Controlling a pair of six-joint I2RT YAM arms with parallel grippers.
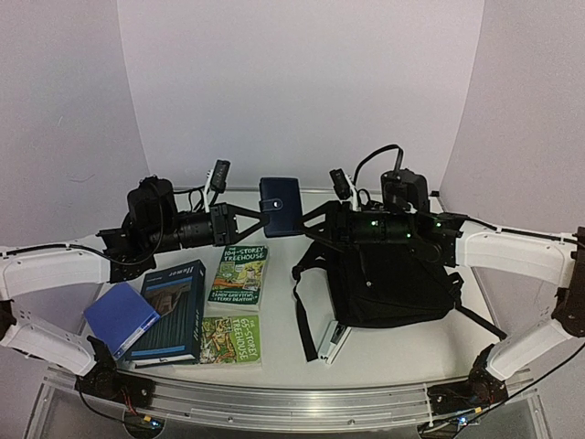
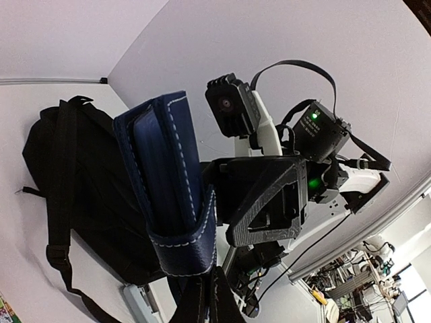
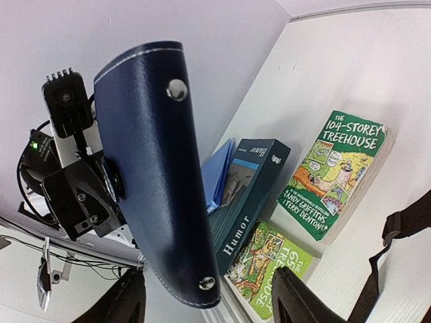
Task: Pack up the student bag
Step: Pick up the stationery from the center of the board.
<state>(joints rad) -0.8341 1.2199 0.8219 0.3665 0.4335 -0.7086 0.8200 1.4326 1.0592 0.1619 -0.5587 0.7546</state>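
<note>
Pale backdrop [image 1: 292, 82] curves behind your white desk [image 1: 402, 352], where the student bag [image 1: 388, 279] lies flat at 3 o'clock, partly under the right arm, with books [image 1: 239, 276] spread at 8 o'clock. Your left fingers [image 2: 193, 306] are clamped on one edge of a dark-blue wallet [image 1: 280, 206], holding it in the air at 12 o'clock. Your right fingers [image 3: 303, 303] stand apart on either side of the wallet's opposite edge, with a gap showing on both sides.
</note>
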